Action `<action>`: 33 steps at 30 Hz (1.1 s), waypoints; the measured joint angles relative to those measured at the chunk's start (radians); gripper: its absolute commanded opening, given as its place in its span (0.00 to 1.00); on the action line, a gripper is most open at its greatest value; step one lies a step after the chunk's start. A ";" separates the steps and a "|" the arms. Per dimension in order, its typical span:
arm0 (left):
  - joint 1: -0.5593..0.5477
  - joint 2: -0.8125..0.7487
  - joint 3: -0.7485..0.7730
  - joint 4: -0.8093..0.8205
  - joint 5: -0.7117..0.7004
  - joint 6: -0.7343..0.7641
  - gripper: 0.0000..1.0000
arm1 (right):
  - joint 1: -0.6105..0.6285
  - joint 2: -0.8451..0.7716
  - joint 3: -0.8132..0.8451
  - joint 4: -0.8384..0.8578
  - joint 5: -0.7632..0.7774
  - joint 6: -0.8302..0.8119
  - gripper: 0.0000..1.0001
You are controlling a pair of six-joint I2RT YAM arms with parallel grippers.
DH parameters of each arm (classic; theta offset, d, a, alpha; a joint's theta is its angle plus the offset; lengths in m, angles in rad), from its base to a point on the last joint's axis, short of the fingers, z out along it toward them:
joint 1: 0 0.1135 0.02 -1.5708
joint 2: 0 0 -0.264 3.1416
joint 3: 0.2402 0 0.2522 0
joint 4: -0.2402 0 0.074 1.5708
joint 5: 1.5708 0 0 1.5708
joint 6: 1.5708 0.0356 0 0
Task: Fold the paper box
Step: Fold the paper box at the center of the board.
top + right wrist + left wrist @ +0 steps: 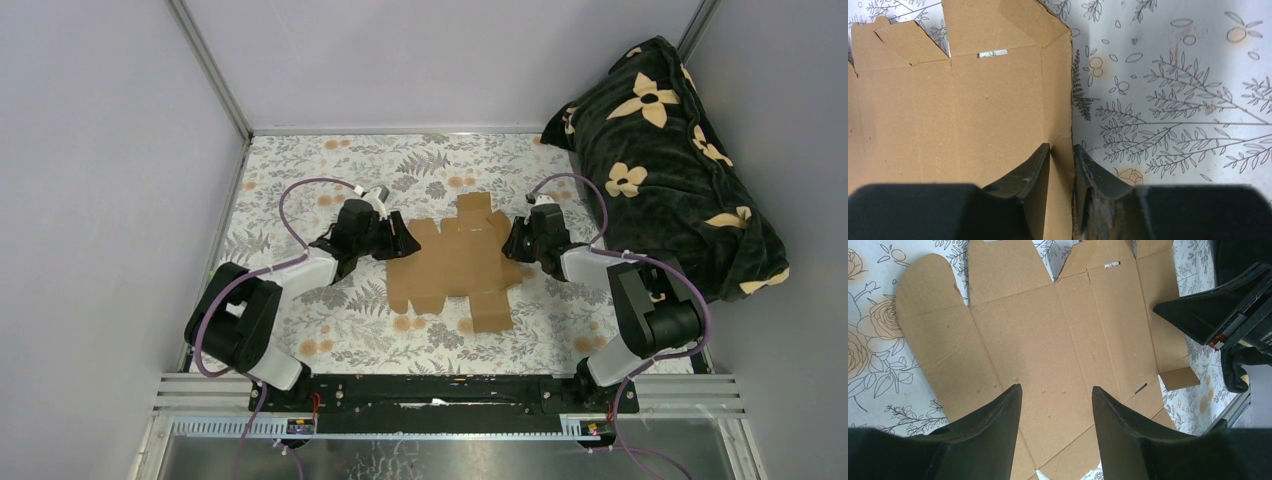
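brown cardboard, the paper box (455, 262) lies as one flat die-cut sheet at the middle of the floral table (300, 190), flaps spread. it looks light and thin, likely to bend at its creases and slide if pushed, so i judge it best taken by an outer flap edge on each side. two grippers: the left gripper (1055, 390) stands half open over the sheet's left part, holding nothing. the right gripper (1062, 147) has its fingers narrowly apart astride the right edge strip, and i cannot tell whether it grips. one dark flowered cushion (670, 150) sits at the far right corner.
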 measured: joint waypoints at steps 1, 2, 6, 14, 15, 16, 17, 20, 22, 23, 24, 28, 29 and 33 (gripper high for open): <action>0.000 0.003 0.000 0.003 0.002 0.000 0.60 | 0.000 0.001 0.007 -0.008 0.000 -0.003 0.26; 0.000 0.007 0.000 0.005 0.003 0.000 0.60 | 0.000 0.001 0.016 -0.016 0.000 -0.007 0.24; 0.000 0.013 0.000 0.012 0.004 0.001 0.60 | 0.001 0.002 0.065 -0.062 0.011 -0.028 0.21; 0.016 0.029 0.016 0.026 0.014 0.003 0.60 | 0.079 -0.022 0.198 -0.275 0.189 -0.118 0.13; 0.022 0.038 0.027 0.029 0.018 0.003 0.60 | 0.097 -0.030 0.216 -0.304 0.219 -0.132 0.11; 0.028 0.051 0.044 0.030 0.022 0.003 0.60 | 0.114 -0.037 0.232 -0.332 0.251 -0.146 0.11; 0.033 0.066 0.062 0.031 0.025 0.003 0.60 | 0.130 -0.042 0.245 -0.351 0.278 -0.159 0.11; 0.051 0.129 0.153 0.026 0.041 0.004 0.60 | 0.191 -0.054 0.280 -0.417 0.386 -0.201 0.08; 0.068 0.182 0.237 0.026 0.055 0.007 0.61 | 0.223 -0.056 0.289 -0.448 0.442 -0.220 0.07; 0.076 0.204 0.272 0.026 0.060 0.009 0.61 | 0.242 -0.056 0.293 -0.468 0.476 -0.232 0.06; 0.085 0.225 0.305 0.026 0.068 0.011 0.61 | 0.257 -0.057 0.296 -0.484 0.506 -0.242 0.05; 0.121 0.307 0.421 0.023 0.094 0.020 0.61 | 0.325 -0.049 0.323 -0.554 0.642 -0.279 0.02; 0.128 0.327 0.444 0.024 0.100 0.022 0.61 | 0.340 -0.043 0.333 -0.562 0.669 -0.286 0.02; 0.144 0.394 0.485 0.029 0.131 0.023 0.61 | 0.407 -0.002 0.381 -0.601 0.790 -0.319 0.00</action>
